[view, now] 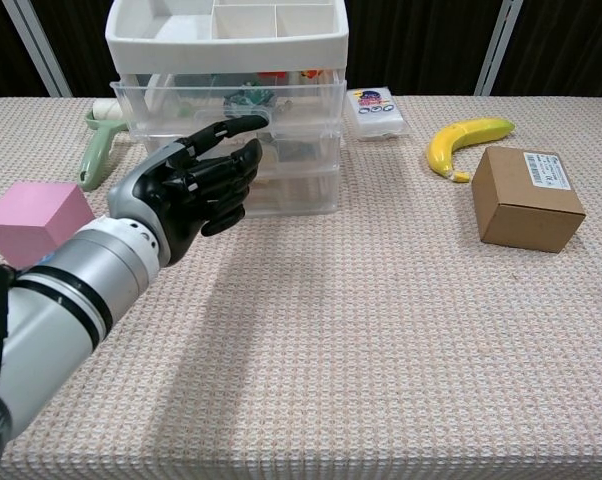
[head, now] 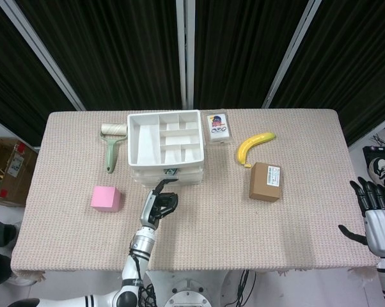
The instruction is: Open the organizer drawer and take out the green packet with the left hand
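Observation:
The white organizer (head: 141, 137) (view: 231, 40) stands at the back middle of the table, with an open tray on top and clear drawers below. Its top drawer (view: 301, 105) is pulled out a little. A green packet (view: 249, 97) (head: 171, 171) shows inside that drawer. My left hand (head: 159, 203) (view: 191, 190) is just in front of the organizer, fingers stretched toward it. One fingertip (view: 243, 124) touches the top drawer's front lip, and nothing is held. My right hand (head: 373, 214) hangs open beyond the table's right edge.
A pink cube (head: 106, 198) (view: 31, 220) sits left of my left hand, with a green lint roller (head: 112, 144) (view: 101, 140) behind it. Right of the organizer lie a white packet (head: 218, 126), a banana (head: 253, 146) (view: 466, 135) and a cardboard box (head: 265, 181) (view: 526, 198).

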Robot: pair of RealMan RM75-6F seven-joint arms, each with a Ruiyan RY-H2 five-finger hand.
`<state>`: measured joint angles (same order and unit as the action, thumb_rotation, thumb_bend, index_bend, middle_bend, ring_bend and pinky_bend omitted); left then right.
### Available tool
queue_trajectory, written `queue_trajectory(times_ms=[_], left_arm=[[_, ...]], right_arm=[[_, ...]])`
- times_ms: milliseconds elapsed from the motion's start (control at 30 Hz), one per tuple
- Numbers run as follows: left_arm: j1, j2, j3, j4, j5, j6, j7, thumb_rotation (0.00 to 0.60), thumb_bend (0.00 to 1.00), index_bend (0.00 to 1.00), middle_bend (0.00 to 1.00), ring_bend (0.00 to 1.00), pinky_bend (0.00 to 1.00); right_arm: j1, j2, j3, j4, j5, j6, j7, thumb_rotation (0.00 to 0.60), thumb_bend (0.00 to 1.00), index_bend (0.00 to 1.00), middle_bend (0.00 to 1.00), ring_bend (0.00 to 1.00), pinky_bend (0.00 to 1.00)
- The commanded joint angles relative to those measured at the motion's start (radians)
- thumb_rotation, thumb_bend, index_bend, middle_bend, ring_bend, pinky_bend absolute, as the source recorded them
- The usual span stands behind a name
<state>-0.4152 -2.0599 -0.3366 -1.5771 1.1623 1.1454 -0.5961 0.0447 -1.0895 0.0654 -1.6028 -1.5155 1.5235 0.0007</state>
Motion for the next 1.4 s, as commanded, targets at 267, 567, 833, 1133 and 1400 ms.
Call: queue_trajectory(times_ms=[267, 567, 833, 1133, 1400], left_arm=[[0.039, -0.006, 0.101, 0.023, 0.096, 0.106, 0.113, 0.6, 0.37, 0.15, 0.78, 0.88, 1.0], [0.034, 0.116, 0.155, 0.018, 0.348, 0.254, 0.315, 0.6, 0.36, 0.27, 0.79, 0.88, 1.0], [-0.04, 0.304, 0.086, -0.09, 0.298, 0.121, 0.582, 0.6, 0.28, 0.27, 0.8, 0.9, 1.0], [-0.083, 0.363, 0.066, -0.145, 0.125, 0.024, 0.761, 0.6, 0.24, 0.22, 0.81, 0.91, 1.0], [-0.097, 0.387, 0.076, -0.16, 0.078, 0.017, 0.821, 0.6, 0.23, 0.23, 0.81, 0.92, 1.0]], right_arm=[[0.023, 0.004, 0.013, 0.003, 0.011, -0.03, -0.005, 0.6, 0.03, 0.0, 0.0, 0.0, 0.0], [0.03, 0.017, 0.026, 0.012, 0.013, -0.024, 0.014, 0.6, 0.03, 0.0, 0.0, 0.0, 0.0], [0.021, 0.038, 0.032, 0.0, -0.002, 0.012, 0.023, 0.6, 0.03, 0.0, 0.0, 0.0, 0.0], [0.015, 0.042, 0.027, -0.003, -0.004, 0.017, 0.026, 0.6, 0.03, 0.0, 0.0, 0.0, 0.0], [0.014, 0.031, 0.023, 0.007, 0.005, 0.007, 0.032, 0.6, 0.03, 0.0, 0.0, 0.0, 0.0]])
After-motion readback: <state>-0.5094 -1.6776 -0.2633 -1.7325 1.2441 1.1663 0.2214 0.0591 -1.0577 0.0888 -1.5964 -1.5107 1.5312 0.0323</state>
